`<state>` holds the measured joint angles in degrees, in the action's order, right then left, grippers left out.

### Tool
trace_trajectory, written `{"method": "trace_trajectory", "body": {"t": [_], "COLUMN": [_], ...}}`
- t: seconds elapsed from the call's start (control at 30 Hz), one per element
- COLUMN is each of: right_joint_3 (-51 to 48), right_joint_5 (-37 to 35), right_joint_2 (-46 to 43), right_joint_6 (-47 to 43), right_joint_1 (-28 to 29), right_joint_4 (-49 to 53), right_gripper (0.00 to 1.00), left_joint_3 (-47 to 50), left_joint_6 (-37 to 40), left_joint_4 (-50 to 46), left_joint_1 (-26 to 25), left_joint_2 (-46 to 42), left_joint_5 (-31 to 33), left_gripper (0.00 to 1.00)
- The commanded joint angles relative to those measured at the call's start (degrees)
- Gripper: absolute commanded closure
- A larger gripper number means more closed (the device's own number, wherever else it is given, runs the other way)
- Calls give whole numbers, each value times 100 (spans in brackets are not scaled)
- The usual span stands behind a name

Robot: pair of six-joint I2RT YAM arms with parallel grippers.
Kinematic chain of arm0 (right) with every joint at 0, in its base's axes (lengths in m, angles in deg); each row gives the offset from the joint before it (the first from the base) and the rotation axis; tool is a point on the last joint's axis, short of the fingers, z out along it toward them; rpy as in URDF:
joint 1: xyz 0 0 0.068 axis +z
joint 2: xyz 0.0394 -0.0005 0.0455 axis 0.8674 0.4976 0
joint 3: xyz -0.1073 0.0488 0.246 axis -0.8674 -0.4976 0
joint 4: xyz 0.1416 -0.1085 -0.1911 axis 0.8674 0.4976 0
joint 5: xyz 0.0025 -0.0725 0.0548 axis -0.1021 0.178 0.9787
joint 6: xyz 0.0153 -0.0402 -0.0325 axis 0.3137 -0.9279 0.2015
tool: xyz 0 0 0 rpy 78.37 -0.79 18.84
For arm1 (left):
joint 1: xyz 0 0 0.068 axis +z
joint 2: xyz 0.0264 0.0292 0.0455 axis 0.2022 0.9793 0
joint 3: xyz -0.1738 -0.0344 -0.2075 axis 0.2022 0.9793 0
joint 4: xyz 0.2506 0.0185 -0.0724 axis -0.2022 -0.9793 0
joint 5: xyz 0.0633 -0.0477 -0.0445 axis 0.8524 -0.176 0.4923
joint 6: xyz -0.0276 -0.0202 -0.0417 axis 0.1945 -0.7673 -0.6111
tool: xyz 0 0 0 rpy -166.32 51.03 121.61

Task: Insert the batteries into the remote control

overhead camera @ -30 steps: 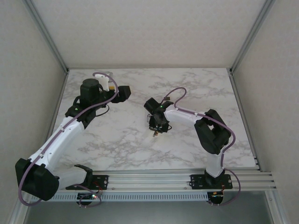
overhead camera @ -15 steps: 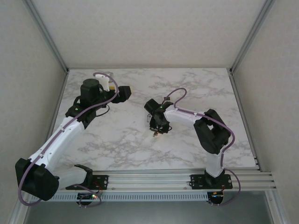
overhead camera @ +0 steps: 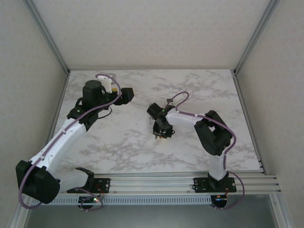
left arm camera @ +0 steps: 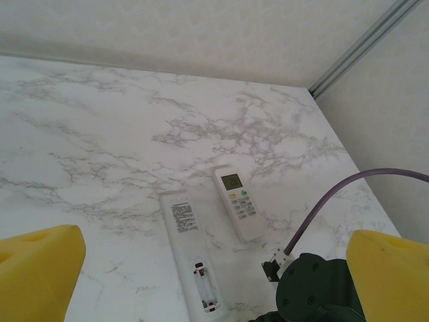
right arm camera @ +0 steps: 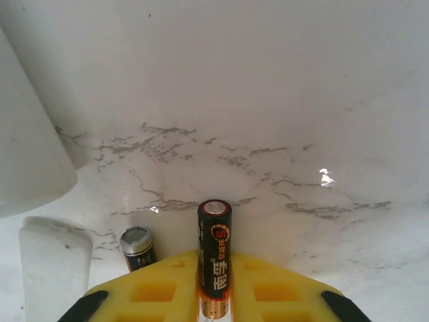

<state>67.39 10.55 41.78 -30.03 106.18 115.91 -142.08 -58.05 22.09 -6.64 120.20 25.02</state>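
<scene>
My right gripper [right arm camera: 214,295] is shut on a black battery [right arm camera: 214,251] with orange print, its flat end pointing away from me just above the marble. A second battery [right arm camera: 138,248], dark with a silver end, lies on the table just left of my yellow fingers [right arm camera: 154,288]. In the left wrist view, a white remote control [left arm camera: 179,221] lies face down with its battery bay [left arm camera: 205,287] uncovered. My left gripper [left arm camera: 211,268] hangs open well above it. From above, the right gripper [overhead camera: 161,134] is mid-table and the left gripper [overhead camera: 127,94] is at the back left.
A second, shorter remote [left arm camera: 239,201] lies face up, display showing, just right of the face-down one. A white flat piece [right arm camera: 53,268] lies left of the loose battery. The right arm's dark wrist [left arm camera: 315,288] and purple cable [left arm camera: 335,201] sit close to both remotes.
The right gripper has shifted slightly over the middle of the table, still holding the battery. The left arm has barely moved.
</scene>
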Motion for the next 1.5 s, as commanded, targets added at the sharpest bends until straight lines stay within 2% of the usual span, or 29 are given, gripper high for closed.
{"method": "trace_trajectory", "body": {"t": [0.0,0.13,0.27,0.43,0.6,0.8,1.17,1.47], "right_joint_3": [-172,236,860,1798,2528,2889,2821,2844], "right_joint_5": [-223,-578,-617,-391,-373,-287,-103,-83], "right_joint_2": [-65,-411,-606,-15,778,1186,1365,1380], "right_joint_6": [84,-524,-1510,-2147,-2204,-2225,-2026,-1955], "right_joint_1": [47,47,55,6,-74,-102,-109,-104], "right_joint_4": [230,365,303,627,1117,1268,1275,1409], "right_gripper": [86,88,89,90,90,89,83,82], "left_joint_3": [-59,-70,-94,-105,-81,-43,-17,-36], "left_joint_6": [100,99,48,31,70,91,82,100], "left_joint_4": [95,89,57,17,-48,-62,-34,-33], "left_joint_1": [-50,-59,-77,-74,-71,-77,-77,-76], "left_joint_2": [26,46,59,42,-50,-99,-90,-81], "left_joint_5": [-44,-19,120,229,236,241,236,272], "left_gripper": [0,0,0,1,0,0,0,1]}}
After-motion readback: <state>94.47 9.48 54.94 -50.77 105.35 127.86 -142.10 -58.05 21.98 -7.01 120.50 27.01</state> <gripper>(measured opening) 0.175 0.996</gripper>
